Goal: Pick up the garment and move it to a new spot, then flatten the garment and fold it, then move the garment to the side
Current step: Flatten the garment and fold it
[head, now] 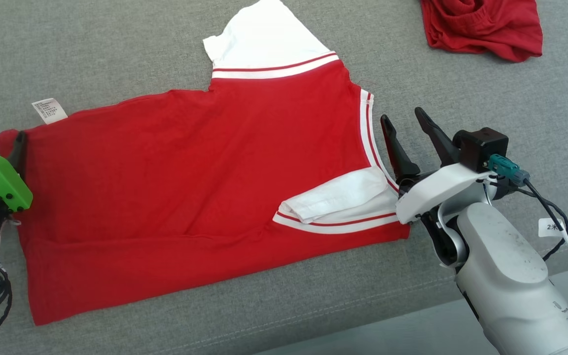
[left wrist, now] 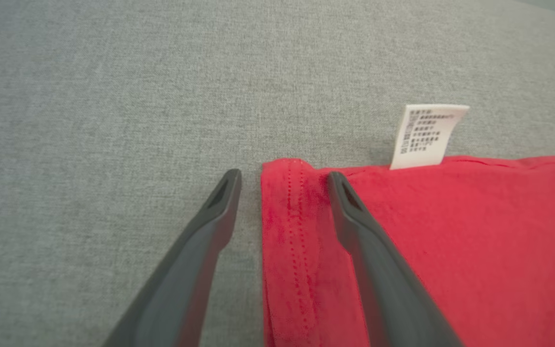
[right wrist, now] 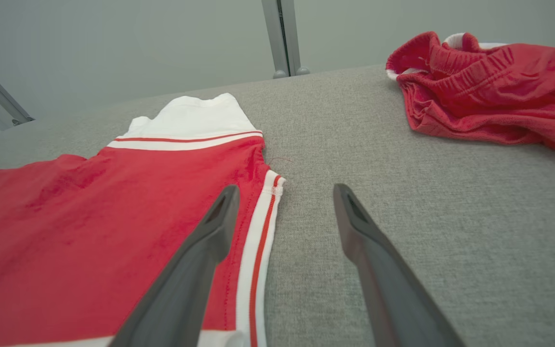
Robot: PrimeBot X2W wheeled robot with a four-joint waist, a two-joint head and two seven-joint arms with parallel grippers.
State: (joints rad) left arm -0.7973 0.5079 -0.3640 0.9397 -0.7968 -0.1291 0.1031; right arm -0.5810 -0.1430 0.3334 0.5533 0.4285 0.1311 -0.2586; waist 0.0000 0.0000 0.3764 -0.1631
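Lining up two pinches on the red T-shirt (head: pixel 190 187)

The red T-shirt lies spread across the middle of the grey cushion (head: pixel 116 49), hem toward 9 o'clock and neck toward 3. One white sleeve (head: pixel 269 34) sticks out at 12 o'clock. The other sleeve (head: pixel 343 197) is tucked in over the body near 4 o'clock. Crumpled red shorts (head: pixel 481 27) sit well apart at 1 o'clock.

At 9 o'clock the left gripper (left wrist: pixel 283 178) has its jaws wide, straddling the stitched hem corner just beside the care label (left wrist: pixel 427 135). One finger is over red cloth, the other over bare cushion. At 3 o'clock the right gripper (head: pixel 402 116) is equally wide and holds nothing, with both fingers over the cushion just outside the striped neck trim (head: pixel 370 133).

From where I stand, this looks like the set-up for a fold. To do it well, each pincer should drop low enough to catch every layer at its edge, then close firmly. Both should lift together, keeping the cloth taut between them so no wrinkle gets folded in. The loose sleeve at 12 o'clock may flop, so go slowly.
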